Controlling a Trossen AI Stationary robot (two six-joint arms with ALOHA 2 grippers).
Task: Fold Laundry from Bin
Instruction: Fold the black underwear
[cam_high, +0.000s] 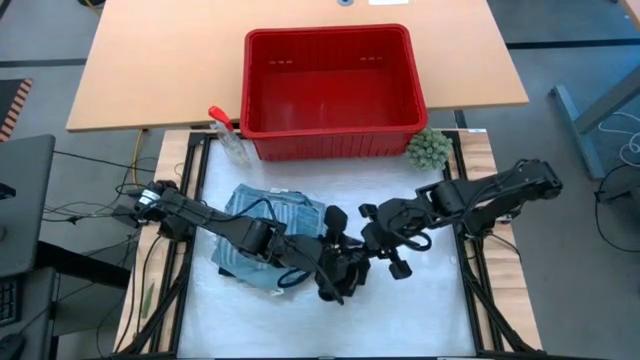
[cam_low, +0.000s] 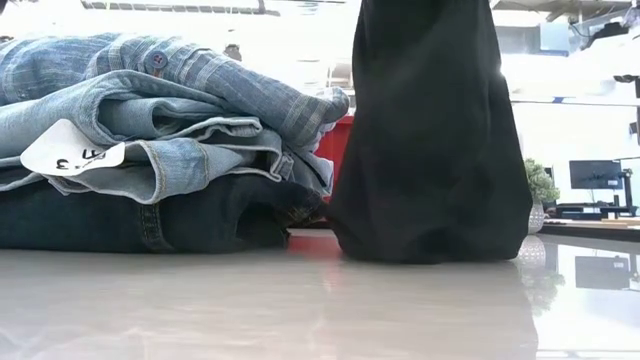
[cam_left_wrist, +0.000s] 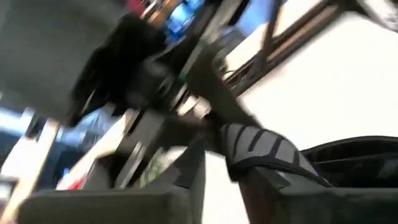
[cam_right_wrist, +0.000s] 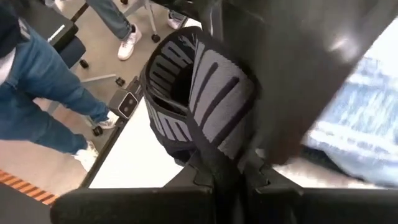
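Note:
The small black piece (cam_low: 430, 140), with a grey-striped band (cam_right_wrist: 199, 99), hangs between my two grippers at the table's middle, and its lower end (cam_low: 430, 245) touches the table. Only my right gripper (cam_high: 372, 240) is shut on it; my left gripper is opening. A folded stack with the striped shirt (cam_low: 200, 70), the light jeans (cam_low: 150, 140) and the dark navy piece (cam_low: 120, 220) lies flat on the table to the left (cam_high: 270, 225). The red bin (cam_high: 330, 85) stands at the far side. My left gripper is letting go of the black piece's grey-striped band (cam_left_wrist: 261, 149); the fingers come from the table's left. The exact place of contact is blurred. The cloth hangs below. My right gripper pinches the grey-striped band (cam_right_wrist: 214, 158) of the black piece between its two fingers, coming from the table's right. The band bulges out in a loop beyond the fingers. The cloth hangs down, with its lower end on the table.
A clear spray bottle with a red trigger (cam_high: 228, 132) lies by the bin's left near corner. A green fuzzy ball (cam_high: 428, 148) sits by its right near corner. Persons' legs (cam_right_wrist: 43, 93) stand on the floor beyond the table. White table surface (cam_high: 420, 310) lies near and right.

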